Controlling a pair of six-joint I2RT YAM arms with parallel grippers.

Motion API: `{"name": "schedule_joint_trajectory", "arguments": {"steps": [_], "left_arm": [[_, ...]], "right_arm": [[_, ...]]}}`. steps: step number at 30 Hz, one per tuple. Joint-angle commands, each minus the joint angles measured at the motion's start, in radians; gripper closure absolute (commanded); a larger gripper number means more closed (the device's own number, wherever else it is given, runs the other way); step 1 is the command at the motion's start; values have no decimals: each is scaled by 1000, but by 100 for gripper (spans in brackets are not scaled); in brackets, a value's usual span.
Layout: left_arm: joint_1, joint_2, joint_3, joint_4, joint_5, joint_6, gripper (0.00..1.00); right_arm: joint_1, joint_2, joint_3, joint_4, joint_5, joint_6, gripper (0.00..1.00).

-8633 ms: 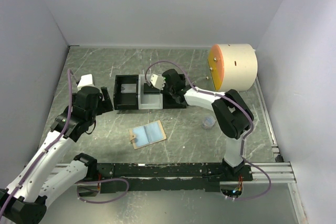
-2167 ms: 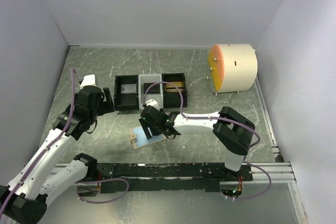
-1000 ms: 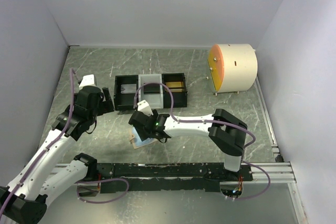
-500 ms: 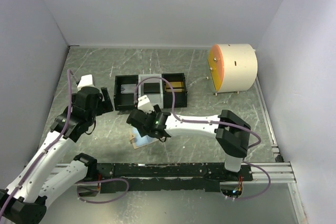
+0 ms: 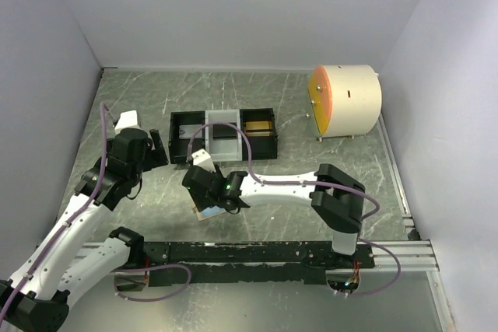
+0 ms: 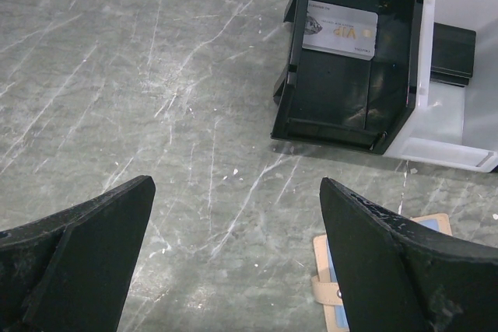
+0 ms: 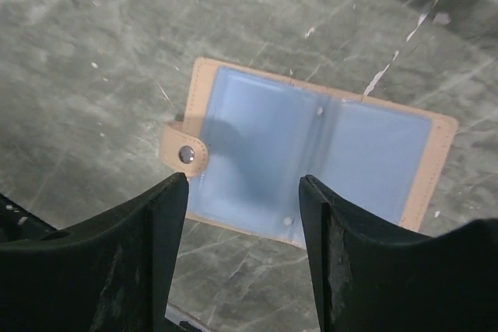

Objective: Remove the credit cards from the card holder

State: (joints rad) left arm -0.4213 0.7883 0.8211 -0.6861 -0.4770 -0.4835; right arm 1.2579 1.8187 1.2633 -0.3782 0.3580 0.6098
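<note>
card holder (image 7: 354, 153) beneath right hand (image 7: 243, 184)

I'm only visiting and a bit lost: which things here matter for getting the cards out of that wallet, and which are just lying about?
Part of the job: open card holder; silver card, black card, gold card, one per compartment; tray holding them.
Just lying about: white-and-orange drum, far right.

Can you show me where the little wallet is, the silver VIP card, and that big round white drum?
card holder (image 7: 311, 145): right wrist view, on its pale blue inner face.
silver card (image 6: 340, 30): left wrist view, middle of its printed face.
white drum (image 5: 356, 100): top external view, on its white curved side.
</note>
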Motion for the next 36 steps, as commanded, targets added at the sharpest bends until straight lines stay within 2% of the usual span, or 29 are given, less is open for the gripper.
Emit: {"name": "schedule_joint_trajectory", "arguments": {"steps": [1, 11, 17, 23, 31, 36], "left_arm": [[3, -5, 5, -8, -20, -7, 1], [3, -11, 4, -5, -17, -6, 1], [3, -9, 4, -5, -15, -4, 1], [3, -7, 2, -1, -8, -1, 1], [3, -1, 4, -3, -8, -1, 2], [3, 3, 4, -2, -8, -1, 2]], "right_arm": [[-4, 54, -37, 46, -34, 17, 41], [-2, 121, -37, 74, -108, 5, 28], [-1, 170, -16, -1, -25, 12, 25], [7, 195, -14, -52, 54, 20, 35], [7, 161, -30, 10, 5, 18, 49], [4, 138, -17, 10, 13, 21, 50]]}}
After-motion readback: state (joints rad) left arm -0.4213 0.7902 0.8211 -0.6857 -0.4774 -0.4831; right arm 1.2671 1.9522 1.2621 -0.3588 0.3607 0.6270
